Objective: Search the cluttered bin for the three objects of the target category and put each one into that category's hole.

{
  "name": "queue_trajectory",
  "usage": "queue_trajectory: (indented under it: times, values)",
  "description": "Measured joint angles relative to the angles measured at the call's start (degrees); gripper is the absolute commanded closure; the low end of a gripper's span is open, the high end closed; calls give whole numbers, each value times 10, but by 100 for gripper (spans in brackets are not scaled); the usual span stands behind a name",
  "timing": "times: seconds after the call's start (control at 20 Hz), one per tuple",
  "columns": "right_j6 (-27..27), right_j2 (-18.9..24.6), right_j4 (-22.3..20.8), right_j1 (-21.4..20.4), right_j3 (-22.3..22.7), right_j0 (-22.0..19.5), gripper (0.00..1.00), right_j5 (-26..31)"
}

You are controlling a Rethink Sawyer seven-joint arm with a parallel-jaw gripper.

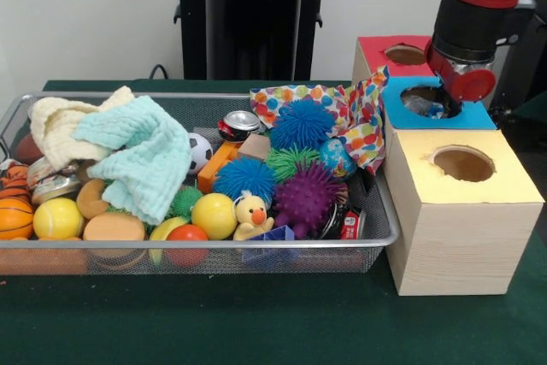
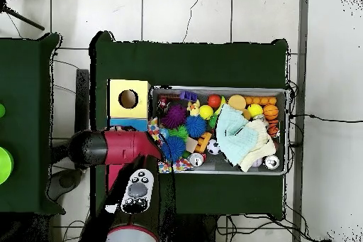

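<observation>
Arm's end hangs directly over the blue box (image 1: 438, 102) hole, likely for a drop; claw itself hidden, state cannot be told. Something shiny sits inside that hole. Wire bin (image 1: 376, 237) lies beside, on the bench (image 1: 256, 322).

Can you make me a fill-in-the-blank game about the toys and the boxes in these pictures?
1. The little duck near the front of the wire bin is ____.
2. The box nearest the camera has a ____ top.
3. The robot arm hangs over the box with the ____ top.
4. The spiky ball right beside the duck is ____.

Missing words: yellow; yellow; blue; purple.
</observation>
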Motion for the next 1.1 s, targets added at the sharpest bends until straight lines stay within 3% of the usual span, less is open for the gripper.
queue_trajectory:
  times: [0.6,1.1]
  values:
    - [0,35,-2,-19,31,-36,100,-22]
    - [0,84,-36,-36,49,-81,100,-22]
